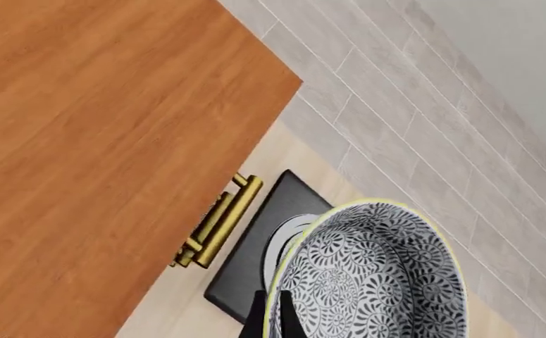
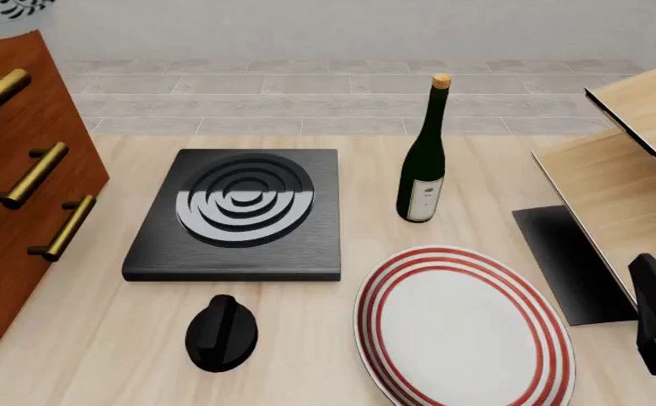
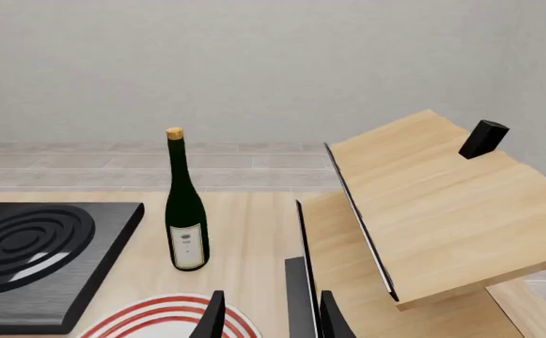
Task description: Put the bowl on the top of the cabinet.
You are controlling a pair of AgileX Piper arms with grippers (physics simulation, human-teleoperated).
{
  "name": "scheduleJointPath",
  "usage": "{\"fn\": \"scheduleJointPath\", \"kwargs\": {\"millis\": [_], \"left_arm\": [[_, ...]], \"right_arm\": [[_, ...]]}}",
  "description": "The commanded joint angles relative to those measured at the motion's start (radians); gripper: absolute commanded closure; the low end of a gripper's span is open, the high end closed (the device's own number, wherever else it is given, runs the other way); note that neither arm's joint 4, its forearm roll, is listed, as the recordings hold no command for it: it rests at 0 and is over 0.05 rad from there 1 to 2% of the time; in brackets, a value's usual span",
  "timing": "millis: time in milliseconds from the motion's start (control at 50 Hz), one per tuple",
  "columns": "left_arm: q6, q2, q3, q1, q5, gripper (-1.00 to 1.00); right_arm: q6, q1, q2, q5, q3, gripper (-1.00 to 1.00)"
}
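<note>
A pale wood table stands before a grey tiled floor and a plain light wall. At the left edge of the front view rises the reddish-brown cabinet, its brass bar handles stacked one below another. The bowl, white with a dense black floral pattern, shows only as a sliver at the very upper left corner of that frame, above the cabinet. In the left wrist view the bowl fills the lower right with its yellowish rim, and the left gripper has its dark fingers clamped on that rim; the cabinet's flat top spreads across the left of that picture.

Mid-table lies a black hob with concentric rings, a black stove knob just below it. A dark green wine bottle stands upright right of the hob. A white plate with red rings sits at lower centre-right. A light-wood shelf structure occupies the right. The right gripper hangs near it, its jaws apart and holding nothing.
</note>
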Motion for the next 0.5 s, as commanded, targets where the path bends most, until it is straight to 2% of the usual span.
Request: {"fn": "scheduleJointPath", "kwargs": {"millis": [20, 380, 500], "left_arm": [[0.002, 0.011, -0.032, 0.062, 0.004, 1.0], [-0.028, 0.043, -0.058, 0.134, 0.004, 1.0], [-0.029, 0.051, -0.071, 0.189, 0.004, 1.0]], "right_arm": [[0.003, -0.001, 0.0, 0.0, 0.0, -1.0], [0.008, -0.001, 0.0, 0.001, 0.0, -1.0], [0.007, -0.001, 0.0, 0.001, 0.0, -1.0]]}}
